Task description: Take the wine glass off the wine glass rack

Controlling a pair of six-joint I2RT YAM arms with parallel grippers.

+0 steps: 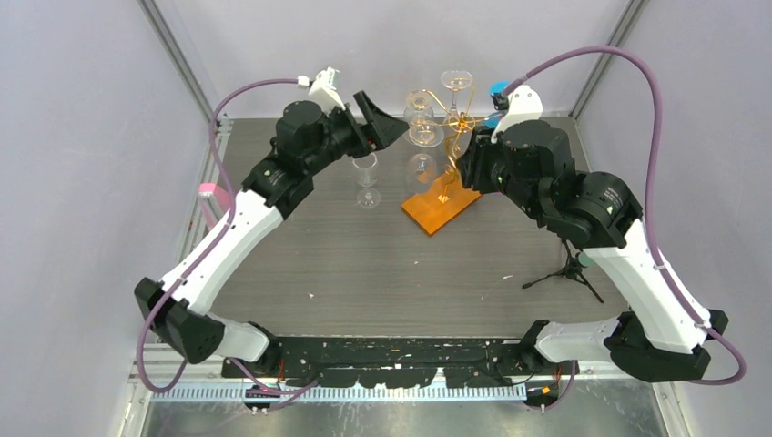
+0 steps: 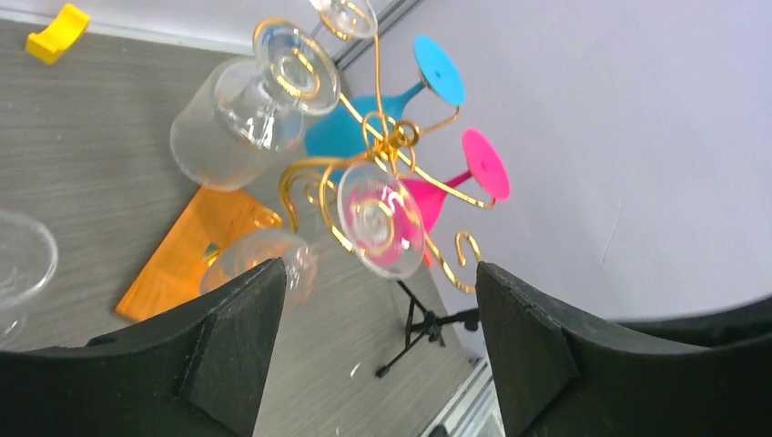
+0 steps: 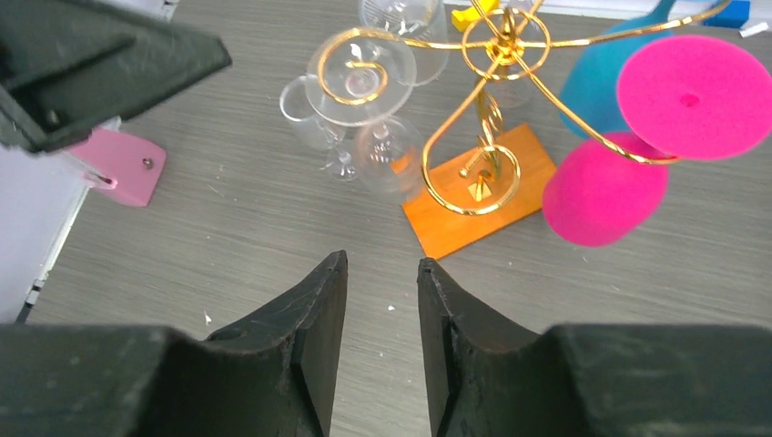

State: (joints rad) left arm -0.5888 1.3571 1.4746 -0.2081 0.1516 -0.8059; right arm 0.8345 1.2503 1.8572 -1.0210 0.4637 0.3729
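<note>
The wine glass rack [image 1: 452, 123] is gold wire on an orange base [image 1: 440, 206]. Clear wine glasses [image 1: 425, 134] hang upside down from its arms. My left gripper [image 1: 383, 125] is open wide and empty just left of them. In the left wrist view the gripper [image 2: 380, 267] frames the foot of one hanging clear glass [image 2: 380, 218], whose bowl is by the left finger [image 2: 238, 335]. Blue [image 2: 430, 75] and pink [image 2: 475, 169] glasses hang behind. My right gripper [image 3: 382, 259] is slightly open and empty above the table in front of the rack [image 3: 496, 55]; it is mostly hidden in the top view.
A clear glass [image 1: 366, 177] stands upright on the table left of the orange base. A small black tripod [image 1: 569, 269] stands at the right. A pink block [image 3: 127, 164] sits at the table's left edge. A yellow block [image 2: 56, 32] lies near the back wall.
</note>
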